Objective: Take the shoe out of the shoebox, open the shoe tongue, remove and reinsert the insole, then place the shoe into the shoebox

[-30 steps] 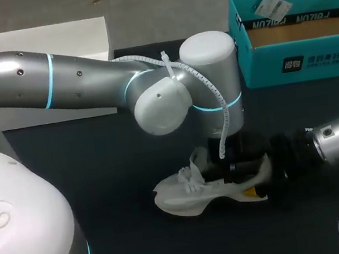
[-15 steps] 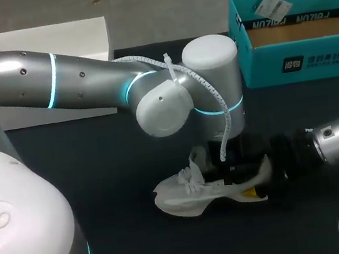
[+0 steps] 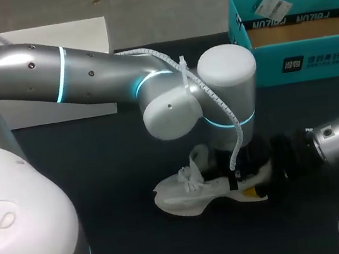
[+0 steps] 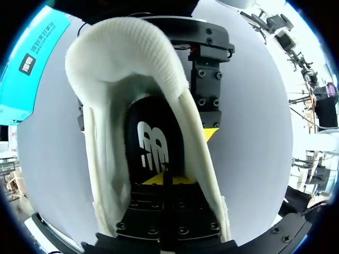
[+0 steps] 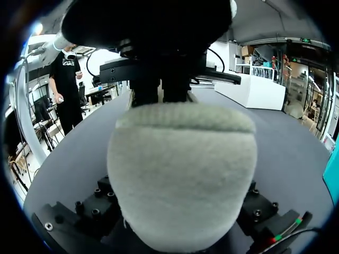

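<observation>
Even overhead light; soft highlights on the left arm [image 3: 28,65]. In the left wrist view the dark table [image 3: 100,174] washes out pale around the shoe [image 4: 122,47].

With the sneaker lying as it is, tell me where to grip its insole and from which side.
Grip the black insole at its heel end, coming straight down through the white sneaker's open collar: only that end lies bare; the front runs under the upper.
</observation>
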`<move>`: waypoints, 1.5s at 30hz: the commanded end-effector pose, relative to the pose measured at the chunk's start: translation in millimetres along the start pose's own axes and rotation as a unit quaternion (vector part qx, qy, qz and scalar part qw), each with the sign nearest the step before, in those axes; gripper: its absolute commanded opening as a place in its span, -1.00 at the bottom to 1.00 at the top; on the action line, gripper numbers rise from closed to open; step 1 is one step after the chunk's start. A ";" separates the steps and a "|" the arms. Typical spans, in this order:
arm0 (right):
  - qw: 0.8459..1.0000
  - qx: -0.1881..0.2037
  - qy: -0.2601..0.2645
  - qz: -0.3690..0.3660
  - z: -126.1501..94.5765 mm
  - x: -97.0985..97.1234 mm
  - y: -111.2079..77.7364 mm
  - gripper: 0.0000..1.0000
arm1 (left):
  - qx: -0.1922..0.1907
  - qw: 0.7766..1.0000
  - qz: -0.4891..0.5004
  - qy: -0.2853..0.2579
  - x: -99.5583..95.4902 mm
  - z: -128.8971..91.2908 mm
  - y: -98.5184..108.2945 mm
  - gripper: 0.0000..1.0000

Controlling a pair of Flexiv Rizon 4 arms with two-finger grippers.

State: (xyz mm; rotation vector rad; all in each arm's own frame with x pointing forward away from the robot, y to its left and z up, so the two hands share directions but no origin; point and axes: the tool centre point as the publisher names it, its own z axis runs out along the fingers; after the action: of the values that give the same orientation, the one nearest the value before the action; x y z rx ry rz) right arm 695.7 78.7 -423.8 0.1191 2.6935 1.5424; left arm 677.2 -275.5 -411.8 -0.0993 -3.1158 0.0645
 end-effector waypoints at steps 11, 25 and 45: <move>1.000 0.001 -0.001 0.001 6.4 -1.6 -5.3 -1.00 | 0.047 0.990 -0.087 -0.101 8.4 7.3 16.8 -1.00; 1.000 0.001 -0.001 0.001 6.4 -1.6 -5.3 -1.00 | 0.119 0.983 -0.115 -0.079 -0.4 -35.2 32.0 -1.00; 1.000 0.001 -0.001 0.001 6.4 -1.6 -5.3 -1.00 | 0.222 0.971 -0.078 -0.031 5.1 -90.5 15.0 -1.00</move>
State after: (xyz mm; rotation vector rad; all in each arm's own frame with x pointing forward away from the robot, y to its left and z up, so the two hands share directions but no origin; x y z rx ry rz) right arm 695.6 79.0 -422.8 0.1189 2.6936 1.5435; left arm 676.6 -258.3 -324.5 0.1645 -3.0704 0.7299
